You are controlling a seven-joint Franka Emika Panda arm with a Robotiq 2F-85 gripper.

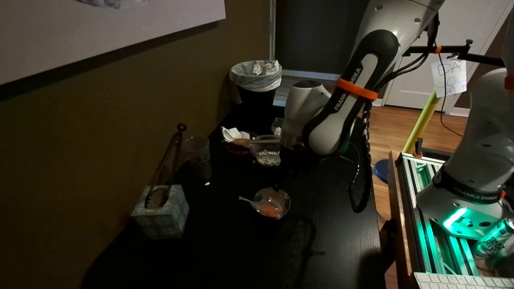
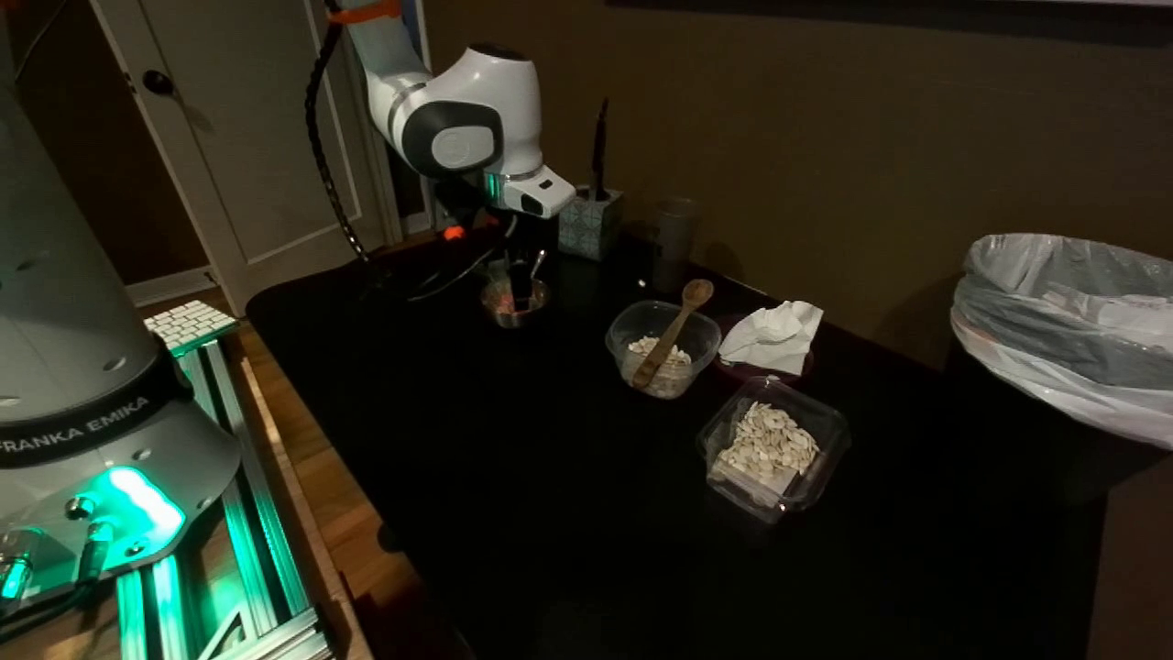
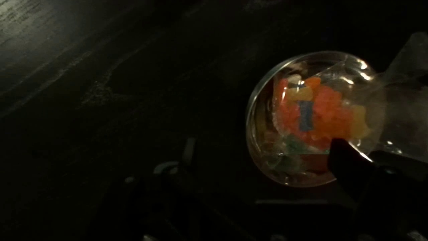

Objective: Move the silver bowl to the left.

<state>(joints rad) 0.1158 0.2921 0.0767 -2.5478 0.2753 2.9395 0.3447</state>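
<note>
While the jaws are spread wide, nothing is held. The bowl (image 2: 516,320) may be tipped if its bag (image 3: 396,80) is snagged.

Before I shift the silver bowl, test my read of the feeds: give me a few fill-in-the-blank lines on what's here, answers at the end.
1. At the silver bowl, the gripper is ____, not shut.
2. In the wrist view, brightly coloured pieces lie ____ the silver bowl.
3. In an exterior view, the clear tubs holding pale seed-like bits number ____.
4. The spoon lying across a tub is made of ____.

Missing words: open; inside; two; wood.
</note>
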